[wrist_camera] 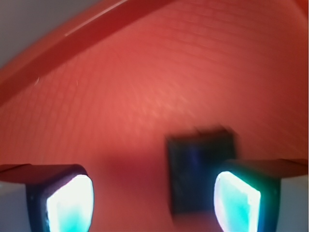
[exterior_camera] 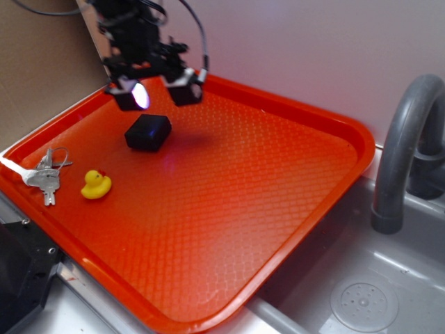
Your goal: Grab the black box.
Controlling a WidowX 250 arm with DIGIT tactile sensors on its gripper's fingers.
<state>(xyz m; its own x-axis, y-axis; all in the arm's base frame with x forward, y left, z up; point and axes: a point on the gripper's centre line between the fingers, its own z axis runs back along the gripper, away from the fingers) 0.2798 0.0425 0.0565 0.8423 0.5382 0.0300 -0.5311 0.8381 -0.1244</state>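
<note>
The black box (exterior_camera: 148,132) is a small matte black block lying on the orange tray (exterior_camera: 278,181), near its far left side. My gripper (exterior_camera: 158,93) hovers just above and behind the box, open and empty, with its lit white fingertips apart. In the wrist view the box (wrist_camera: 198,169) lies below, blurred, close to the right fingertip (wrist_camera: 236,202) and off-centre between the fingers. The gripper's midpoint (wrist_camera: 153,202) is over bare tray. The gripper does not touch the box.
A yellow rubber duck (exterior_camera: 95,185) and a bunch of keys (exterior_camera: 44,177) lie on the tray's left part. A grey faucet (exterior_camera: 402,149) and sink (exterior_camera: 361,292) are at the right. A cardboard wall stands behind at the left.
</note>
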